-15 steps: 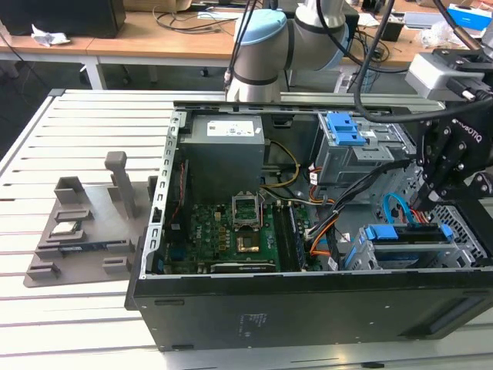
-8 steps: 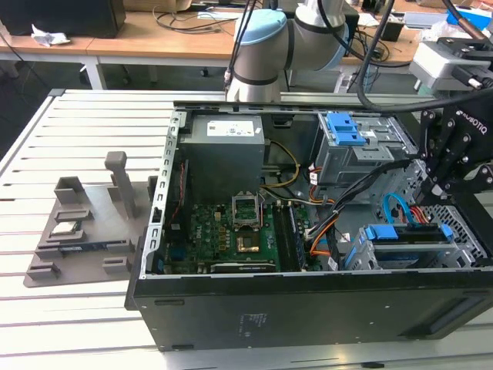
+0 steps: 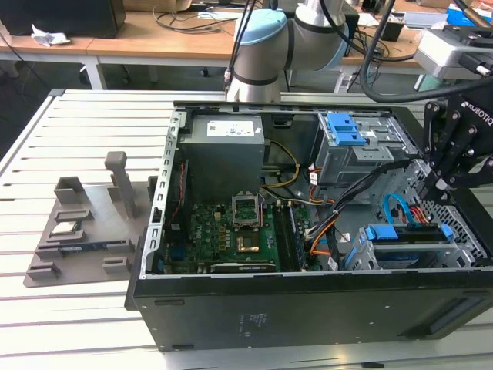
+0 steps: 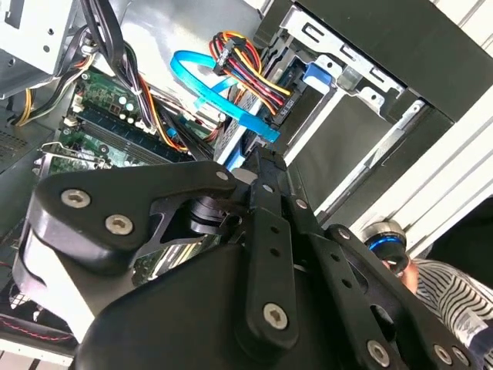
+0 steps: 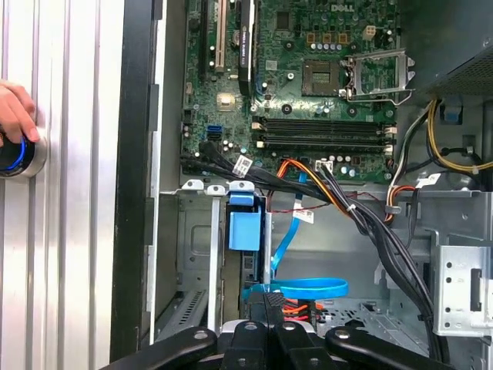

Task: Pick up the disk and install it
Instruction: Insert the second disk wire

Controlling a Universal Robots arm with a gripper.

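Lighting: even, bright overhead; no hard shadows.
Case (image 3: 308, 308) interior dimmer, esp. under gripper (image 4: 262, 254), which sits soft/out of focus close to lens. Mild glare on table slats (image 5: 69, 231).

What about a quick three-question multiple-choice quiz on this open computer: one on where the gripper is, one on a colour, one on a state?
1. In the exterior view, where is the gripper?
A. Over the grey fixture beside the case
B. Over the computer case, at its end on the exterior view's right
C. Down on the table slats in front of the case

2. What colour is the flat data cable looping near the drive cage?
A. Blue
B. Green
C. White

3. How is the processor socket?
A. Under a heatsink and fan
B. Uncovered, with no cooler on it
C. Buried under a cable bundle

Answers: 1 B, since the gripper hangs above the case's end on that side. 2 A, since the loop is bright blue in both wrist views. 3 B, since the bare socket is plain in the first wrist view.
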